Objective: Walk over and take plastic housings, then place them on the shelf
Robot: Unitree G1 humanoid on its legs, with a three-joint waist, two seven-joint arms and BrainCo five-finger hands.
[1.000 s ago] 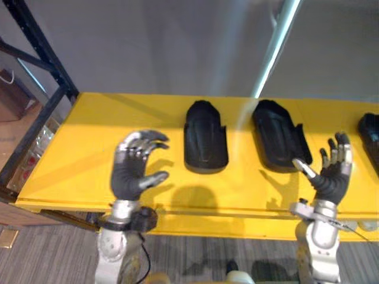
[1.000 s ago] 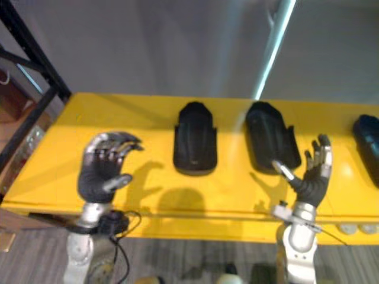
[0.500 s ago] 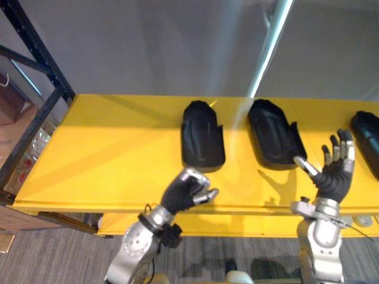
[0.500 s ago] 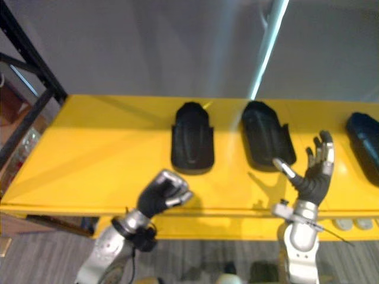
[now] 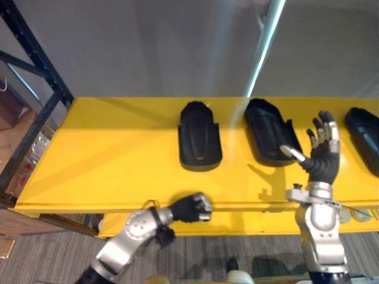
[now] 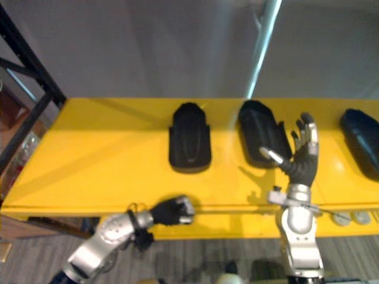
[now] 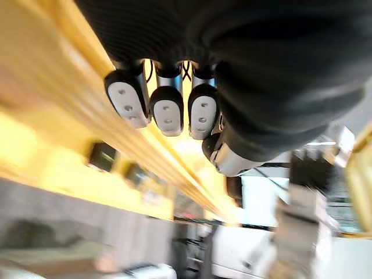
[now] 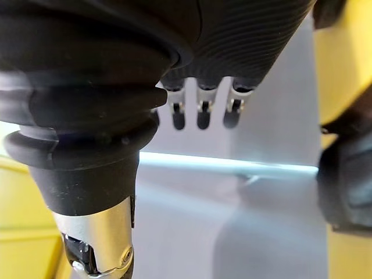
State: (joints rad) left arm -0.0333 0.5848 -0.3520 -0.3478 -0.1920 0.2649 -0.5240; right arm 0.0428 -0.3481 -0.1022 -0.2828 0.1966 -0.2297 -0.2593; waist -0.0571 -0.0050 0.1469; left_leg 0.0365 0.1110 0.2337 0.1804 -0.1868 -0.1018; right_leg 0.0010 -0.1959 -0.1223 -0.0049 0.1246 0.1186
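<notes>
Curling into a fist, are they, the left hand's fingers point(image 7: 167, 113)?

Yes, silvery tips tucked under and nothing inside them. The left hand point(image 5: 190, 208) sits low at the front lip of the flat yellow shelf board point(image 5: 106, 154), pointing along the edge.

And the right hand's fingers point(image 5: 325, 127)?

Straight and spread, thumb stuck out to the side. The right hand point(image 5: 323, 163) stands upright over the front of the board and holds nothing. From the head cameras its thumb tip overlaps the near corner of a housing; I can't tell whether they touch.

Where are the housings?

All on the yellow board, towards its back. The black ribbed plastic housing with a rounded far end point(image 5: 200, 142) lies near the middle, well apart from the left hand. The second black plastic housing point(image 5: 269, 138) lies just beside it, slightly angled, next to the right hand. The third black housing point(image 5: 362, 136) is cut off at the right edge.

Any writing?

The small boxes with red marks point(image 5: 23, 171) beside the black metal rack frame point(image 5: 35, 53) carry something too blurred to read. A pale slanted pole point(image 5: 263, 41) crosses the grey wall point(image 5: 148, 47) behind.
</notes>
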